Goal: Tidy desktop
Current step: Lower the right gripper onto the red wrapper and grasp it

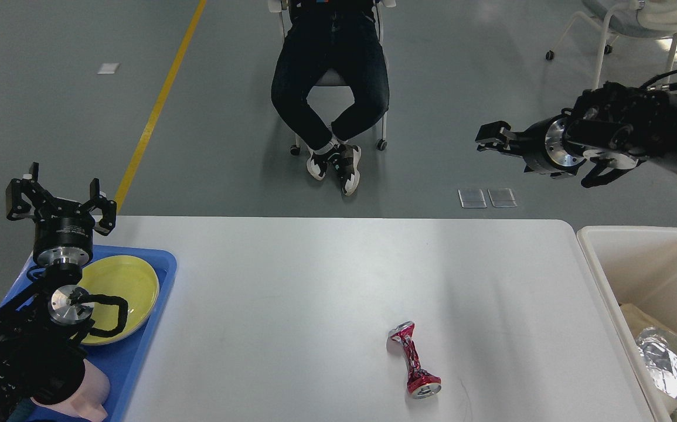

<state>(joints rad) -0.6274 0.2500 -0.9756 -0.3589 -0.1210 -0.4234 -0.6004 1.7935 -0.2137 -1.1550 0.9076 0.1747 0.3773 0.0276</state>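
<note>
The white desktop (315,281) fills the middle of the head view. A crushed red can (413,366) lies on it at the front right. My left gripper (60,202) is open and empty, held above the far left corner over the blue tray (139,357). My right gripper (490,138) is high above the floor beyond the table's far right edge, pointing left; it is seen side-on and its fingers cannot be told apart.
The blue tray holds a yellow plate (130,284) and a pink cup (83,395). A cream-white bin (637,264) with foil and paper waste stands at the right. A seated person (329,76) faces the table's far edge.
</note>
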